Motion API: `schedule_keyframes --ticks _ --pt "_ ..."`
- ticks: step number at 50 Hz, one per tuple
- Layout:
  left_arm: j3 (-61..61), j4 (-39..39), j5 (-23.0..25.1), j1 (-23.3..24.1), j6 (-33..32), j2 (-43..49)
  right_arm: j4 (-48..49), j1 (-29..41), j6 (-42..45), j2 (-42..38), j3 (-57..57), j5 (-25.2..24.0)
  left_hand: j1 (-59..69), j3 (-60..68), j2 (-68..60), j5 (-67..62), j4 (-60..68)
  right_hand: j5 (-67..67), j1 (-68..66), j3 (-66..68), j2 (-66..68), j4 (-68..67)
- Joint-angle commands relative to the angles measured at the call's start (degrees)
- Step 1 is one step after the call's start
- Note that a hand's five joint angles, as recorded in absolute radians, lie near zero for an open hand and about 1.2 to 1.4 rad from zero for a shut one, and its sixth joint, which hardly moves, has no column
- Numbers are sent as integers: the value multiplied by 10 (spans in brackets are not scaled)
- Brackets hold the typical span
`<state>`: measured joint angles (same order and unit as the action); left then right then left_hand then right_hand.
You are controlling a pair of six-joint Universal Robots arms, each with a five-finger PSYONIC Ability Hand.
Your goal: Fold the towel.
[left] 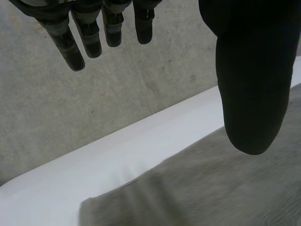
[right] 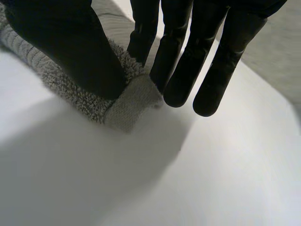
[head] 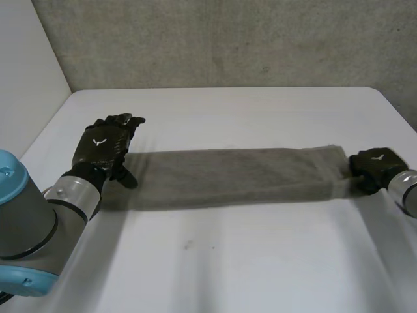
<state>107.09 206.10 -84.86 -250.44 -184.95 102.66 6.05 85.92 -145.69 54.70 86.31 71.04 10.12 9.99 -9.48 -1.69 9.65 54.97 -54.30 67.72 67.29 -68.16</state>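
Grey towel (head: pixel 234 177) lies as long narrow strip across middle of white table (head: pixel 260 267), running left to right. Left hand (head: pixel 104 145) sits at towel's left end, near far corner. Its fingers (left: pixel 70 47) are straight and set well apart from thumb, with nothing in grasp and cloth below the thumb. Right hand (head: pixel 373 166) sits at towel's right end, hemmed corner pinched between thumb and fingers (right: pixel 174 70). Corner is bunched slightly, touching table. Grey wall (head: pixel 228 39) stands behind far table edge.
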Motion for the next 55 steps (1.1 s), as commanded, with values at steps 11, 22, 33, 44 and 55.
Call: schedule_keyframes --ticks 11,22,33,44,55 --pt "2 -1 -1 -1 0 -3 11 -73 168 44 -69 145 -1 0 -5 17 3 150 -257 123 127 -118" --pt "6 0 -1 0 0 -3 23 136 60 122 -70 97 -1 0 -5 17 3 150 -257 123 127 -118" --pt "7 -1 -2 0 -1 -3 83 420 49 36 -83 43 -1 0 -5 17 3 150 -257 123 127 -118" --pt "8 0 -2 2 -2 1 81 513 48 -75 -116 50 -1 0 -5 17 3 150 -257 123 127 -118" --pt "-30 -1 -3 37 -4 10 69 470 -55 22 -87 82 -1 1 -6 16 4 -550 443 -577 -573 582"
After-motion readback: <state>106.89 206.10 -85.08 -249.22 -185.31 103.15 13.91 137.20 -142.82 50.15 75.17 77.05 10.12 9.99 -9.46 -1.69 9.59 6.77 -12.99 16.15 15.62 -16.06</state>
